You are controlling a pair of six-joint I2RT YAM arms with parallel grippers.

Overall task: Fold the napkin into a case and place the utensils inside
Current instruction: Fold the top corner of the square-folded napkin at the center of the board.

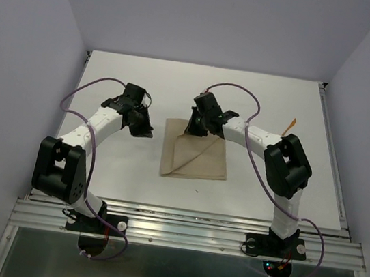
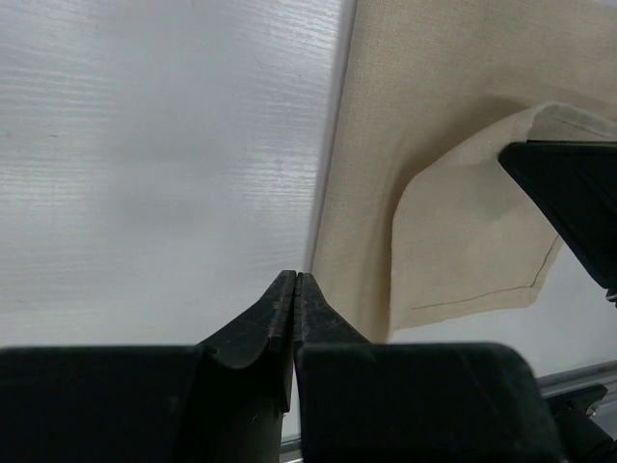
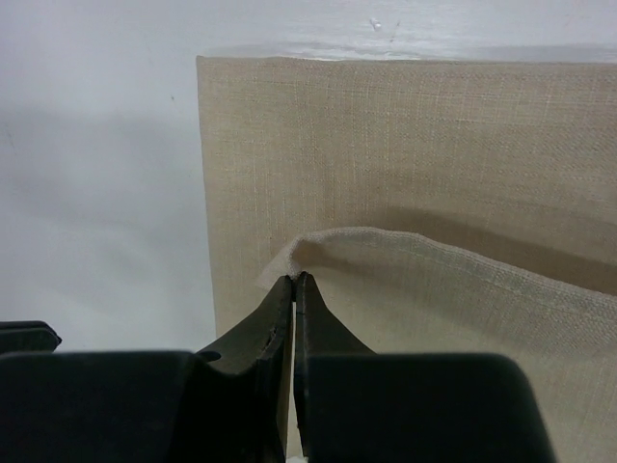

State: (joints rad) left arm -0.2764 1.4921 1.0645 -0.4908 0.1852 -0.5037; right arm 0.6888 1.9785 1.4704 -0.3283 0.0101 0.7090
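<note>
The tan napkin [image 1: 196, 159] lies flat in the middle of the table, with its far left corner lifted and folded over. My right gripper [image 1: 189, 130] is shut on that raised corner, and the right wrist view shows the cloth [image 3: 386, 145] pinched at the tips [image 3: 294, 280]. My left gripper [image 1: 145, 132] is shut and empty, just left of the napkin's left edge [image 2: 333, 193], with its tips [image 2: 294, 278] low over the table. A thin orange utensil [image 1: 291, 124] lies at the far right, partly hidden by the right arm. No finished case is in view.
The white table [image 1: 119, 164] has a raised rail along its right edge [image 1: 334, 159]. Purple cables loop over both arms. Grey walls close in the left, back and right. The right gripper's black finger [image 2: 569, 193] shows in the left wrist view.
</note>
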